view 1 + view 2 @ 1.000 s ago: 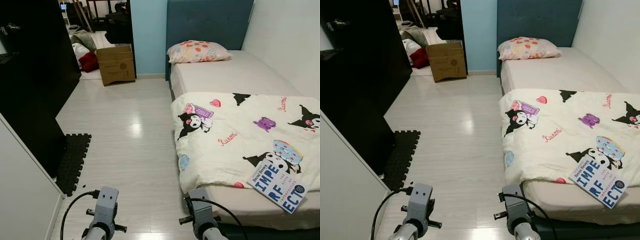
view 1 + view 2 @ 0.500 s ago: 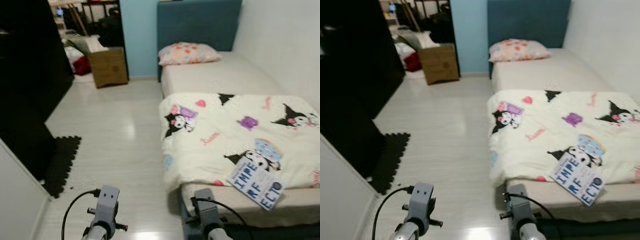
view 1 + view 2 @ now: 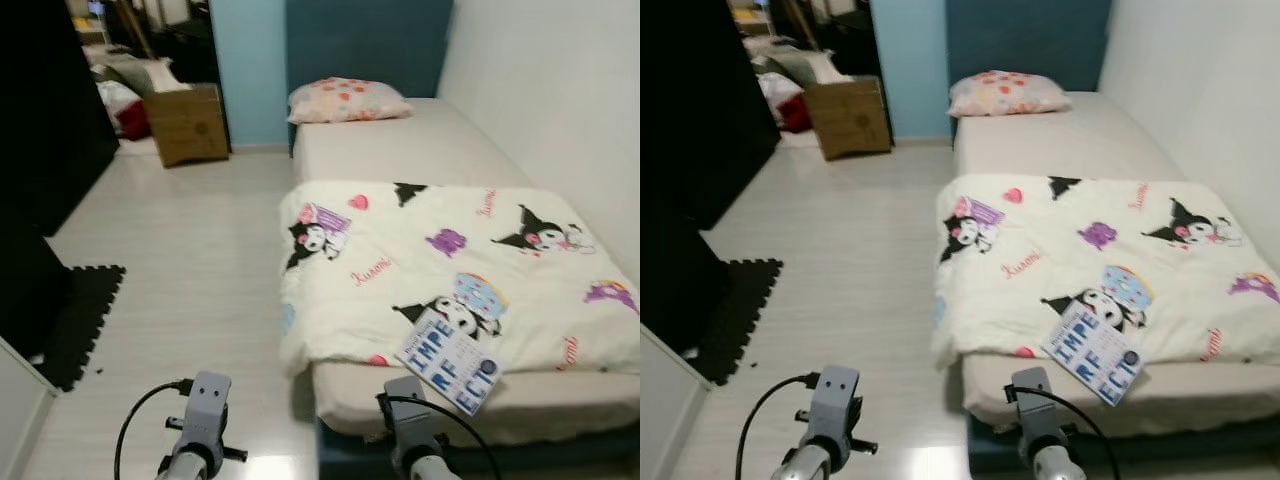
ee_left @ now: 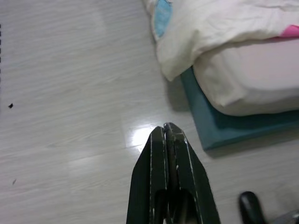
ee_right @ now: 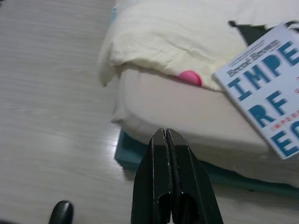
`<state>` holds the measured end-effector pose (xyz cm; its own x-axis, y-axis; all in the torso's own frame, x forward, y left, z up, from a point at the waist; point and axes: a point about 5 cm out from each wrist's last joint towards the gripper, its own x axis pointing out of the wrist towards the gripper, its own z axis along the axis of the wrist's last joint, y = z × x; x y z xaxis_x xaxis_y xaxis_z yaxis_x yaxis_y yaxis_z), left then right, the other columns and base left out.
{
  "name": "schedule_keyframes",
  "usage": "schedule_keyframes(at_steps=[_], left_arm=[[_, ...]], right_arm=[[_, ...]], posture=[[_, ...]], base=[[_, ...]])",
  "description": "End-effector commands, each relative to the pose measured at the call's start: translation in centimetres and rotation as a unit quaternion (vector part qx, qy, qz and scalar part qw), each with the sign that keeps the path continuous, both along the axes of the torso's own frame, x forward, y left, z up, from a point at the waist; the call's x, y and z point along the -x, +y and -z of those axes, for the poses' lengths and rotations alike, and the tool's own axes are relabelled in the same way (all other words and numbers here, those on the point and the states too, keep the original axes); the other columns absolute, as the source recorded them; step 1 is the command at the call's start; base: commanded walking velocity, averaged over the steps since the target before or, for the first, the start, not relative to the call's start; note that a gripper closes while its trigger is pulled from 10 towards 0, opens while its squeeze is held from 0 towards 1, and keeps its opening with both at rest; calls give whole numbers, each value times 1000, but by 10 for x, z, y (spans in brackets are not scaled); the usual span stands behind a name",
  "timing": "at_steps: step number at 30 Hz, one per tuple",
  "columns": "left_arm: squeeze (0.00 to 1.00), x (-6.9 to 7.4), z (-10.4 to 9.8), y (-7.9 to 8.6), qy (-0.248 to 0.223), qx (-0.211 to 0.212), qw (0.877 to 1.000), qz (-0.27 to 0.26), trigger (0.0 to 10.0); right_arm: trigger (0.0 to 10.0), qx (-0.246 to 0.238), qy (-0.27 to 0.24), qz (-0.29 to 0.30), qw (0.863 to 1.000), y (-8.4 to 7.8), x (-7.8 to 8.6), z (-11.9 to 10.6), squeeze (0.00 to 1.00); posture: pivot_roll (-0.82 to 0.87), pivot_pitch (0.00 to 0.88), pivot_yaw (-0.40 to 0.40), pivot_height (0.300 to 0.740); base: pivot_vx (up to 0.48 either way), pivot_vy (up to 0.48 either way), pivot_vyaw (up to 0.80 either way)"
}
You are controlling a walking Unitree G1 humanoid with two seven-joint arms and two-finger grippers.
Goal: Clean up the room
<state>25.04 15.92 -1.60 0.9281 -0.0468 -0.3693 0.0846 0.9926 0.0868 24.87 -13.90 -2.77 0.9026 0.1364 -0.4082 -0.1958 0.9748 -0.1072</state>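
Note:
A white and blue book (image 3: 449, 363) lies on the near edge of the bed (image 3: 420, 150), half on a cream blanket (image 3: 420, 260) printed with cartoon figures. The book (image 5: 266, 102) also appears in the right wrist view, beyond my right gripper (image 5: 166, 133), which is shut and hangs above the floor by the bed's corner. My left gripper (image 4: 166, 127) is shut too, over bare floor just left of the bed base (image 4: 219, 130). Both arms hang low at the bottom of the eye views. A patterned pillow (image 3: 345, 100) rests at the bed's head.
A cardboard box (image 3: 185, 125) and red and white bundles (image 3: 120, 105) stand at the far doorway. A black wardrobe (image 3: 40, 120) lines the left side, with a dark foam mat (image 3: 75, 320) at its foot. Pale wood floor (image 3: 190, 250) runs between wardrobe and bed.
The whole picture has shifted left, so the camera has turned right toward the bed. The book now sits nearer the centre. Both arms hang as before.

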Motion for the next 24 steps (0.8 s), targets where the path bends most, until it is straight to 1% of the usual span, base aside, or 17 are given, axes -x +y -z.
schedule_keyframes(at_steps=[1,8,17,24], left_arm=[[0,5,5,3,14,-2,1000,-4,10000],[0,5,5,3,13,-2,1000,-6,10000],[0,4,5,3,13,0,1000,-6,10000],[0,4,5,3,13,-1,1000,-6,10000]], right_arm=[[10000,0,2,1,1000,-1,2,2,0],[10000,-1,-1,0,1000,-1,1,0,0],[10000,-6,-15,-2,1000,2,-6,-6,0],[10000,-7,-16,-2,1000,3,-6,-6,0]], posture=[[-42,133,28,740],[-40,133,26,740],[-44,136,25,740],[-42,133,23,740]], base=[[0,-360,0],[0,-359,0],[0,-360,0],[0,-360,0]])
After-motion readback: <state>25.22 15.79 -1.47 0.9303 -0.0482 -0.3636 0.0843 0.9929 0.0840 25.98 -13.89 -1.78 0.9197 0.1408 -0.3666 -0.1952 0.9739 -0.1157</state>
